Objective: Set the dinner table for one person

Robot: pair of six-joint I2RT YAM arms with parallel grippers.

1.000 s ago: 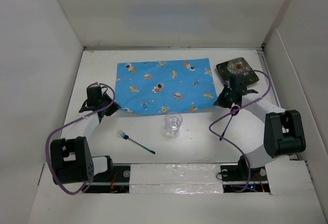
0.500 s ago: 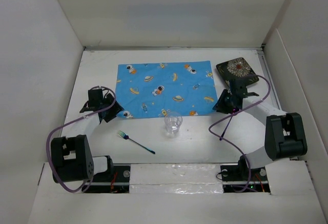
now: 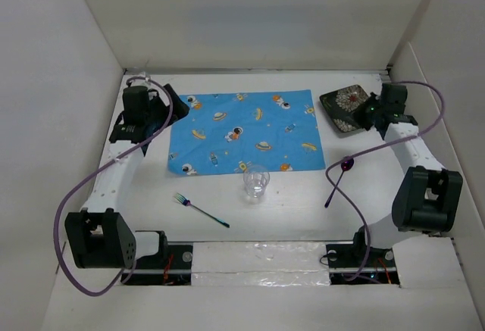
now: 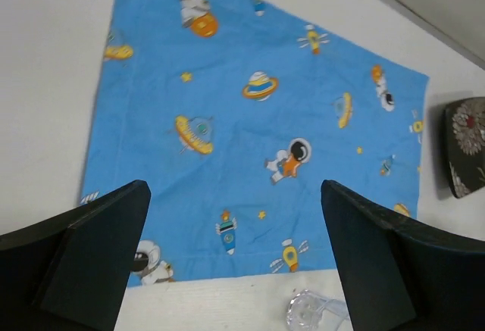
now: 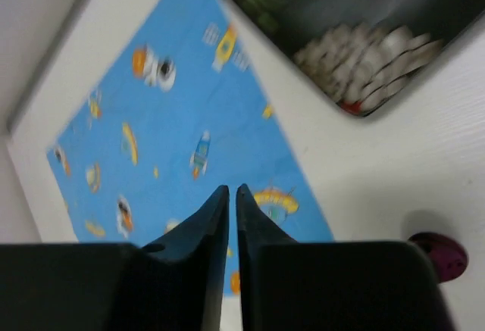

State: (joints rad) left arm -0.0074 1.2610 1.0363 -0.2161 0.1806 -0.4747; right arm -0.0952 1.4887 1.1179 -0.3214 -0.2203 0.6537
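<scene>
The blue space-print placemat [image 3: 246,130] lies flat on the white dinner table [image 3: 295,213]. Near its front edge stands a clear glass [image 3: 256,183]. A fork [image 3: 201,210] lies front left and a purple spoon [image 3: 338,183] front right. A dark floral plate [image 3: 345,106] sits off the mat's far right corner. My left gripper [image 3: 173,98] hovers at the mat's far left corner, open and empty, with the placemat [image 4: 258,134] showing between its wide fingers [image 4: 98,248]. My right gripper [image 3: 364,115] is beside the plate [image 5: 364,20], shut on nothing [image 5: 232,188].
White walls enclose the table on the left, far and right sides. Purple cables loop from both arms; the right cable [image 3: 424,88] arcs over the right side. The arm bases stand at the near edge [image 3: 258,259].
Both arms have left the placemat's near corners and swung to the far side. The left jaws opened wide. The right jaws stayed shut. The mat's near edge now lies straight.
</scene>
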